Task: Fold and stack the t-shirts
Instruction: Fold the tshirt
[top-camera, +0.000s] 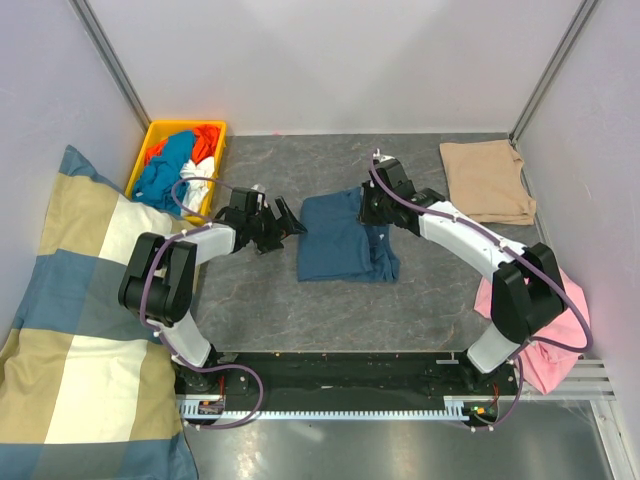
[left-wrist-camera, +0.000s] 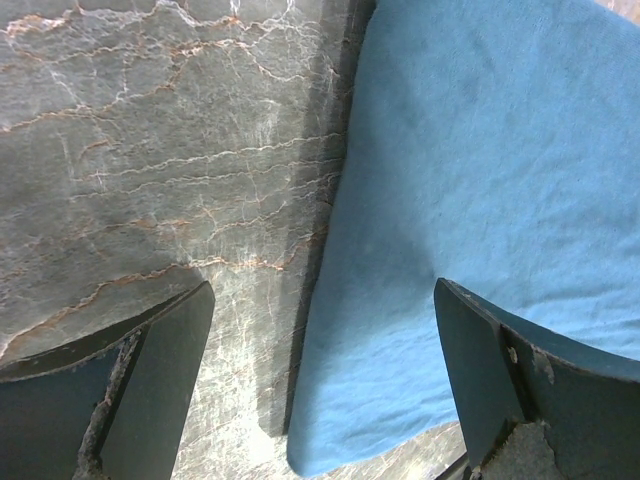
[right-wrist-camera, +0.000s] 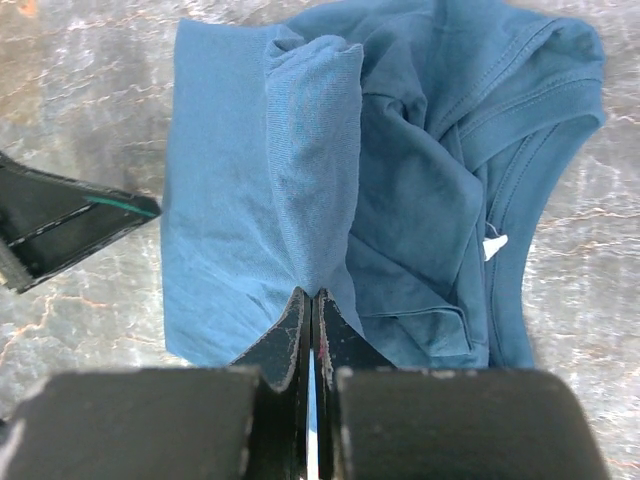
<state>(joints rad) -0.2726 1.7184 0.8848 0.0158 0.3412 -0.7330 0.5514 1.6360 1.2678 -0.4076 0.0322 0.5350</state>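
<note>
- Dark teal-blue t-shirt (top-camera: 345, 245): in the middle of the bench (top-camera: 300, 310), partly folded, rumpled along its right side. Collar and small white neck label visible in the right wrist view.
- Right end effector (right-wrist-camera: 310, 305): clenched on a raised ridge of the dark teal-blue t-shirt near its far edge, with the cloth drawn up into a narrow fold between the closed fingers.
- Left end effector (left-wrist-camera: 322, 300): released, fingers spread wide, poised at the same shirt's left edge and grasping nothing. Contact with the cloth not discernible.
- Tan-beige t-shirt (top-camera: 487, 182): folded flat at the far right corner, close to the right wall, well apart from the blue one.
- Yellow bin (top-camera: 217, 135): far left corner, holding loose garments (top-camera: 175, 170) in teal, orange and white. Near end crossed by the left arm's cable loop.
- Checked cushion (top-camera: 70, 320): blue, cream and tan squares, along the left side from beside the bin to the near edge, just beside the left arm.
- Pink cloth (top-camera: 560, 345): near right corner, partly hidden behind the right arm's upper link.
</note>
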